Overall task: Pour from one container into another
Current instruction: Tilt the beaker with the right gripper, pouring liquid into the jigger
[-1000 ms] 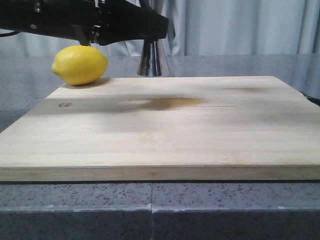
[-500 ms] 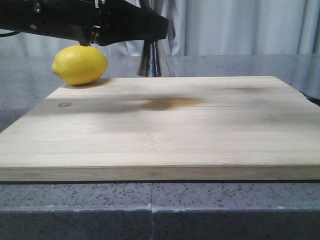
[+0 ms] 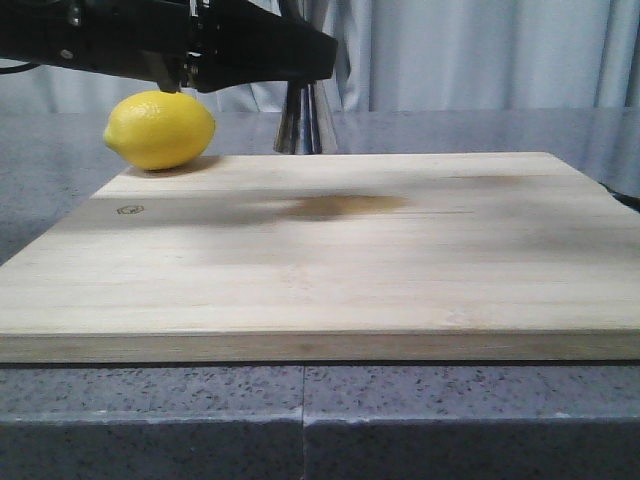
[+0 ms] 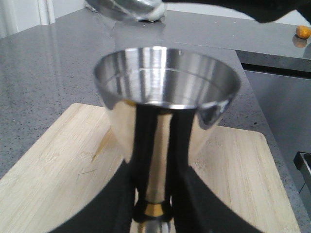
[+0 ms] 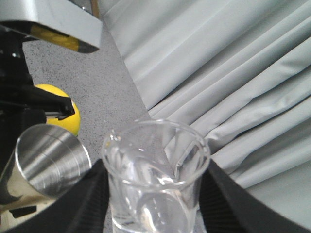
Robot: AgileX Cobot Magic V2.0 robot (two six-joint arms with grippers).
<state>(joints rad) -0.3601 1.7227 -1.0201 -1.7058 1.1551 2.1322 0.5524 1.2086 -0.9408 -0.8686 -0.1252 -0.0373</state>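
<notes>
In the left wrist view my left gripper [image 4: 154, 208] is shut on the gold-banded waist of the steel jigger [image 4: 165, 97], which stands upright above the cutting board [image 4: 58, 165]. The front view shows only the jigger's lower cone [image 3: 300, 122] under the black left arm [image 3: 200, 45]. The clear glass beaker [image 5: 155, 170] sits between the black fingers [image 5: 92, 199] of my right gripper [image 5: 155, 199], which is shut on it. Its pouring lip faces the jigger's open cup [image 5: 48, 162]. The beaker's rim [image 4: 130, 9] hangs just above and behind the jigger's mouth. The right gripper is out of the front view.
A yellow lemon [image 3: 160, 128] rests at the board's far left corner, just left of the jigger. The wooden cutting board [image 3: 330, 250] covers part of the grey speckled counter [image 3: 300, 420]. Pale curtains [image 3: 480, 50] hang behind. A small orange object [image 4: 302, 32] lies far off.
</notes>
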